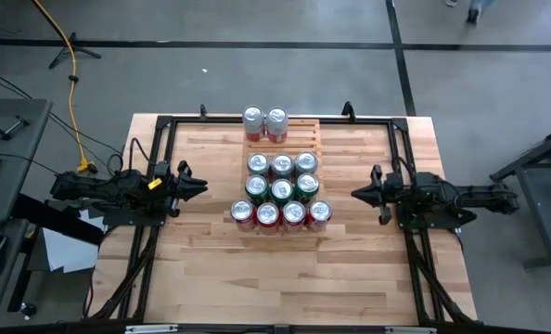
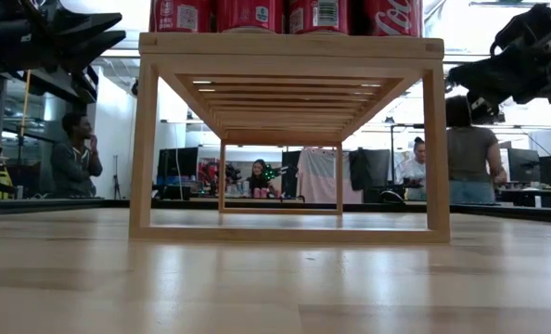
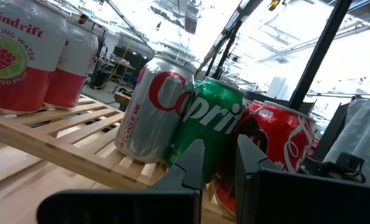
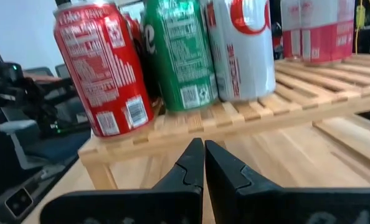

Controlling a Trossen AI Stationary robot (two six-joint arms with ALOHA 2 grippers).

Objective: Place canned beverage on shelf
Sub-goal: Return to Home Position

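- We are looking at the shelf (image 1: 305,135), which is standing in the middle of the table (image 1: 350,269), between the two arms.
- Twelve cans are standing upright on its slats, in four rows.
- Two white-pink cans (image 1: 253,120) are touching each other in the row farthest from the low camera, toward the left arm's side.
- Three silver-red cans (image 1: 282,165) are making the next row, and three green cans (image 1: 281,189) are standing just beside them.
- Four red cans (image 1: 268,214) are filling the row at the edge nearest the low camera, close side by side.
- The left gripper (image 1: 201,186) is hovering above the table beside the shelf, about level with the green row, and is pointing toward the cans without touching them.
- Its fingers (image 3: 194,163) are standing only a narrow gap apart, and nothing is between them.
- The right gripper (image 1: 355,193) is hovering on the opposite side of the shelf, apart from it, and is pointing toward the cans.
- Its fingers (image 4: 192,158) are pressing together and gripping nothing.
- In the low view we are seeing both grippers at about the height of the shelf top.
- In the room behind, one person (image 2: 71,153) is sitting and another person (image 2: 468,153) is standing with the back to us.
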